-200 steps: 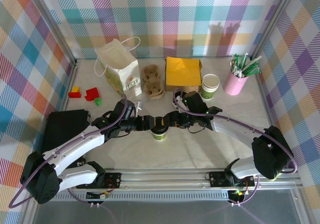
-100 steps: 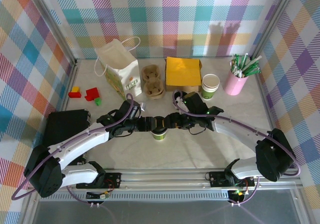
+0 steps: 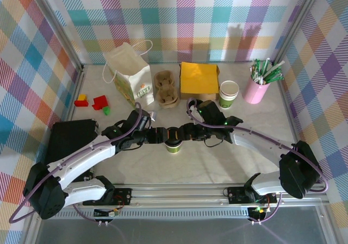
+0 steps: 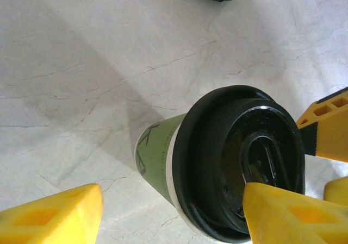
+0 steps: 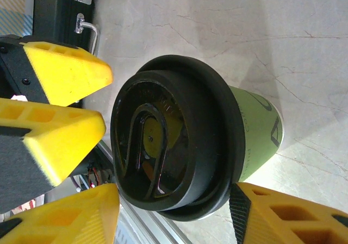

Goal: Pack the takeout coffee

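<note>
**Takeout coffee [image 3: 173,145] flanked, not yet bagged**

Just nearer than the paper bag [image 3: 130,75] and slightly to its right: left gripper [image 3: 162,136], spread wide, one finger [image 4: 293,217] over the black lid [image 4: 239,168], the other well clear of the coffee's side. Gripping nothing, probably steadying the lid. Further right of the bag, upright on the table [image 3: 217,162]: the takeout coffee. Rightmost, right gripper [image 3: 182,133], half-spread, apparently poised by the coffee's lid, likely for lifting bagward.
</note>
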Tool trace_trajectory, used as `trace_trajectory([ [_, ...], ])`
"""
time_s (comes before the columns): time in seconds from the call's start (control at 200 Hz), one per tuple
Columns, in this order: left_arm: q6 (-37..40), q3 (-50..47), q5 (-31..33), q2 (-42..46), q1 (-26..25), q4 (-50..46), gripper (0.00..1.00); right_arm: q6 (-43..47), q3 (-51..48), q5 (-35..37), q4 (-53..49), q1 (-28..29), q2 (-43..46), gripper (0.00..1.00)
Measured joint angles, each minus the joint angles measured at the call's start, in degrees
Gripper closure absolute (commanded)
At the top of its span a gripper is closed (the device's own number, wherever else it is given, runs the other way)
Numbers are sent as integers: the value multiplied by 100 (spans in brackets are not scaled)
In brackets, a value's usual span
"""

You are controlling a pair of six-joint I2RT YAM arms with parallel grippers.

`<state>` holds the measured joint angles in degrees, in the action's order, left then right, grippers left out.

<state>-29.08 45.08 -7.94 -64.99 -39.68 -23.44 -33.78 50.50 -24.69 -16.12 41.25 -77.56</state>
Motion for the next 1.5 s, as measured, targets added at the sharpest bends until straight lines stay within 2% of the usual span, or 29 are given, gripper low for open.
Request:
trace_trajectory([
  [0.435, 0, 0, 52, 131, 0, -63, 28, 2, 50, 13, -26, 116, -2, 44],
  [0.515, -2, 2, 52, 85, 0, -59, 30, 20, 74, 48, -83, 116, 4, 43],
  [0.72, -22, 2, -111, -127, 0, 20, 44, 66, 142, 184, -310, 116, 103, 43],
  [0.84, 0, 9, -245, -144, 0, 140, 47, 138, 149, 310, -426, 116, 214, 42],
  [1.15, 2, 11, -505, -275, -101, 361, 49, 173, 149, 505, -590, 116, 330, 42],
  [1.5, 22, 133, -426, -289, -332, 385, 49, 173, 149, 588, -603, 116, 389, 41],
])
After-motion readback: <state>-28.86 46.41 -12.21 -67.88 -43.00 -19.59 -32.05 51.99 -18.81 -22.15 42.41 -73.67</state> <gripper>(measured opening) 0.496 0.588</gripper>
